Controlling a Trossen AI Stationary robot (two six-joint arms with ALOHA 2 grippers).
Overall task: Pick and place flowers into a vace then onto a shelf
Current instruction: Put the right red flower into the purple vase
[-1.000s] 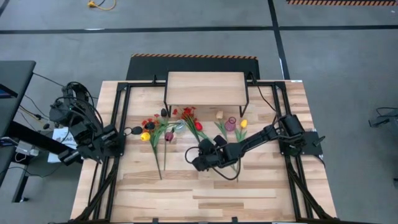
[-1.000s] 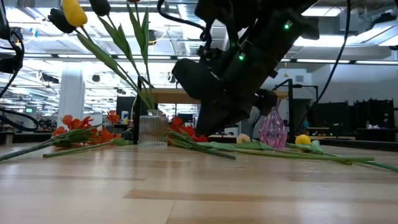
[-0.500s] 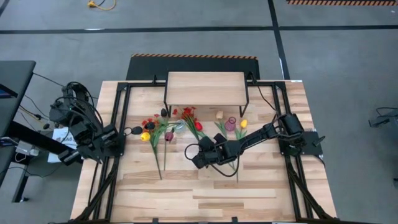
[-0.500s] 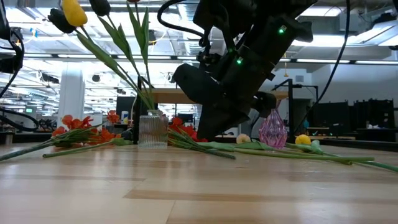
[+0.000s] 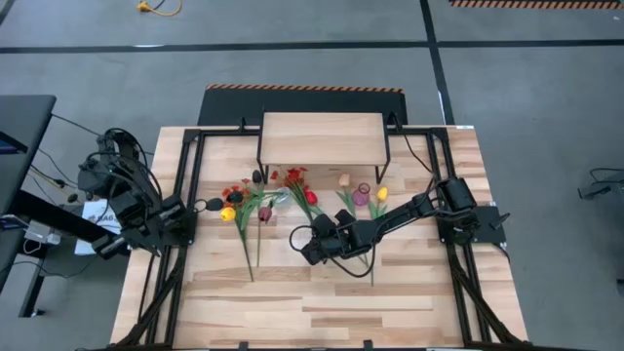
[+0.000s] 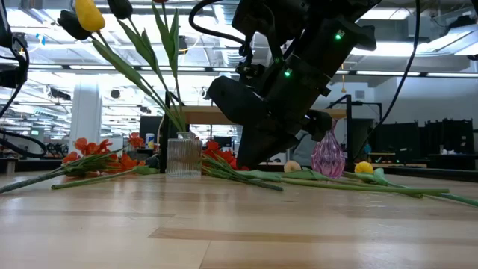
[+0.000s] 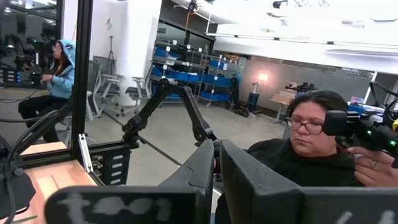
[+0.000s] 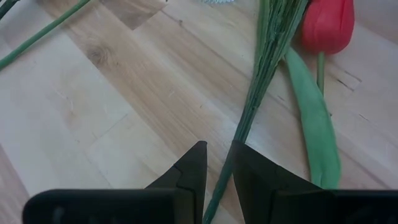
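Two right gripper [image 8: 216,163] fingers stand part open over a green stem [image 8: 249,118] beside a red tulip [image 8: 328,25]

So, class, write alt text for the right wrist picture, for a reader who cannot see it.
The right gripper is part open over a thin green stem that runs away across the pale wooden table. Beside that stem lie a red tulip and a long green leaf, flat on the wood.
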